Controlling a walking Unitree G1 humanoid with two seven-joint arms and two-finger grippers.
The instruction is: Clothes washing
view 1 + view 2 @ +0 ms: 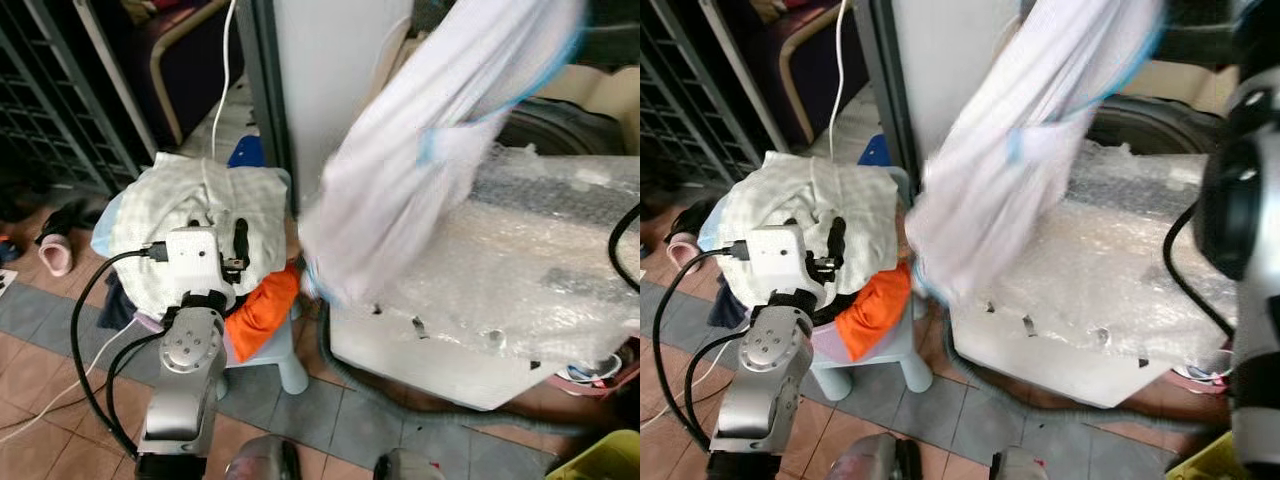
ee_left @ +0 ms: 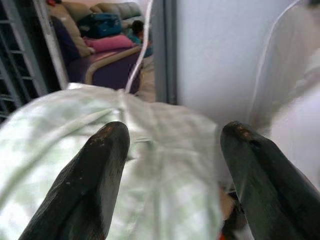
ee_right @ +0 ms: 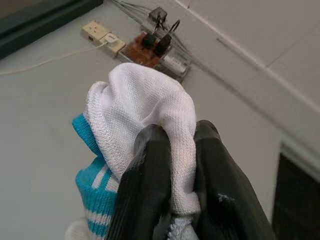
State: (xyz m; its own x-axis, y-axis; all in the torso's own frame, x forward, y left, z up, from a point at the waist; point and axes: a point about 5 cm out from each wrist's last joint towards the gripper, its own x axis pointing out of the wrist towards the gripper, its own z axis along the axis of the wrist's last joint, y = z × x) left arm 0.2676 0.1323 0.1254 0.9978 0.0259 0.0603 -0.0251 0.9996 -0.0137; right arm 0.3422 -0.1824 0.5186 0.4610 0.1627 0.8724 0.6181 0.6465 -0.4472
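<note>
A white garment with turquoise trim (image 1: 420, 150) hangs high over the bubble-wrapped washing machine (image 1: 540, 260), blurred by motion. My right gripper (image 3: 172, 135) is shut on a bunched top corner of it (image 3: 145, 95); the right arm (image 1: 1240, 160) rises at the right edge. To the left, a pile of laundry sits on a pale plastic stool (image 1: 288, 365): a pale checked cloth (image 1: 190, 200) on top, an orange garment (image 1: 265, 305) hanging off the side. My left gripper (image 1: 236, 248) hovers open just over the checked cloth (image 2: 165, 165), nothing between its fingers (image 2: 100, 165).
The machine's dark drum opening (image 1: 560, 125) lies behind the bubble wrap. A white panel (image 1: 330, 70) stands between stool and machine. Left are a metal gate (image 1: 50, 100), shoes (image 1: 55, 250) and floor cables (image 1: 60, 390). A grey hose (image 1: 400, 410) and yellow basket (image 1: 605, 460) lie lower right.
</note>
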